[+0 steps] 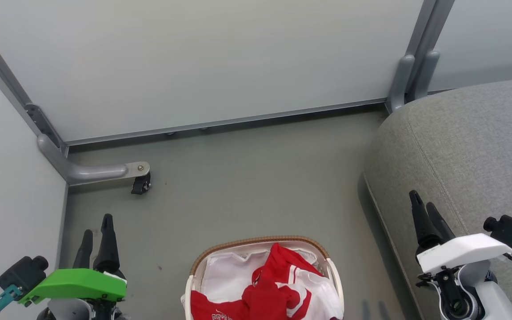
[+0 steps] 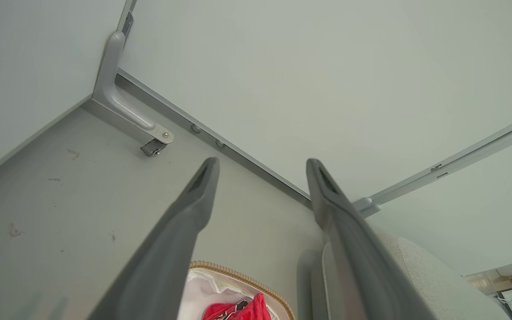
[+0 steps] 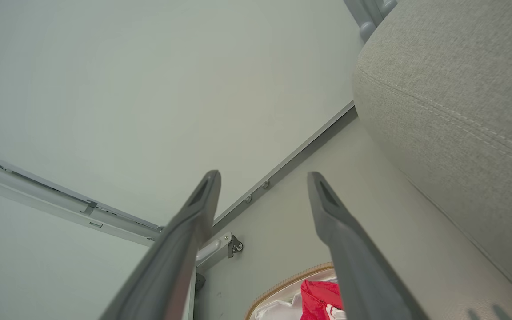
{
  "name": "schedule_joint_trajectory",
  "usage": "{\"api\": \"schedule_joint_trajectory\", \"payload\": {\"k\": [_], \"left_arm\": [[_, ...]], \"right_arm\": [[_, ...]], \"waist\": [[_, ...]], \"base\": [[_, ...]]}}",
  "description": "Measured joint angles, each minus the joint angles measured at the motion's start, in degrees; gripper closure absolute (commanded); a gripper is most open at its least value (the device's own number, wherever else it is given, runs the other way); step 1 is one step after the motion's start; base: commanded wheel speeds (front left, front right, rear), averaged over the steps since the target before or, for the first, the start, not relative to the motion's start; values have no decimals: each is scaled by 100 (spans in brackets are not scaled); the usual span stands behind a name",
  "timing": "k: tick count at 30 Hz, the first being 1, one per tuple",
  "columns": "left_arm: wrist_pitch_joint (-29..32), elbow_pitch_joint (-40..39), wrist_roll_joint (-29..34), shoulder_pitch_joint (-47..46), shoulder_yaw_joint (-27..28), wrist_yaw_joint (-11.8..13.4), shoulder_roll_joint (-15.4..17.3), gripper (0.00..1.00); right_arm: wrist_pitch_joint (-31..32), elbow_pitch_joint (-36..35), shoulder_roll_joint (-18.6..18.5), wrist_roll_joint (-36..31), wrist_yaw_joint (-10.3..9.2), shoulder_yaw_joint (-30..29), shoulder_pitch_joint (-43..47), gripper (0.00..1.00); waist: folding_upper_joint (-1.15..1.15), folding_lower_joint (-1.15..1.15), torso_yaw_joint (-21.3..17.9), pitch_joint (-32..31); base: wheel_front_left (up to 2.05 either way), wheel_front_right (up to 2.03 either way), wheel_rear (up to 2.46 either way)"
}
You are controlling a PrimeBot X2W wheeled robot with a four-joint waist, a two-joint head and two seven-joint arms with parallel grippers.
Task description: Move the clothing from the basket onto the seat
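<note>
1. Clothing [image 1: 278,289]: lies crumpled inside the basket [image 1: 256,242], with red folds over white panels heaped toward its right side and white liner showing at its left.
2. Basket: stands on the grey floor [image 1: 247,178], near the left edge of the seat [image 1: 474,151] but apart from it.
3. Seat: turns its rounded corner toward the partition wall [image 1: 194,58].
4. Left gripper [image 1: 97,224]: hovers over the floor left of the basket, fingers spread apart, holding nothing.
5. Right gripper [image 1: 421,199]: hovers above the seat's left edge, fingers spread apart, holding nothing.
</note>
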Motion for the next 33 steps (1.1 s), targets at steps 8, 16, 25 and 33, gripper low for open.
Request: {"api": "schedule_joint_trajectory", "payload": {"k": [8, 16, 25, 33], "left_arm": [[-149, -33, 694, 1, -167, 26, 71, 0], [-282, -16, 1234, 15, -327, 62, 94, 0], [-413, 2, 1772, 71, -372, 71, 87, 0], [-538, -4, 2214, 103, -393, 31, 75, 0]], "right_arm": [[-155, 77, 12, -699, 0, 58, -5, 0], [-296, 176, 35, -1328, 0, 158, -5, 0], [-434, 278, 63, -1928, 0, 237, 4, 0], [-549, 335, 75, -2419, 0, 266, 9, 0]], "waist": [[0, 0, 9, 14], [0, 0, 11, -4], [0, 0, -12, -39], [0, 0, -25, -32]], "base": [[0, 0, 0], [0, 0, 0], [0, 0, 0], [0, 0, 0]]}}
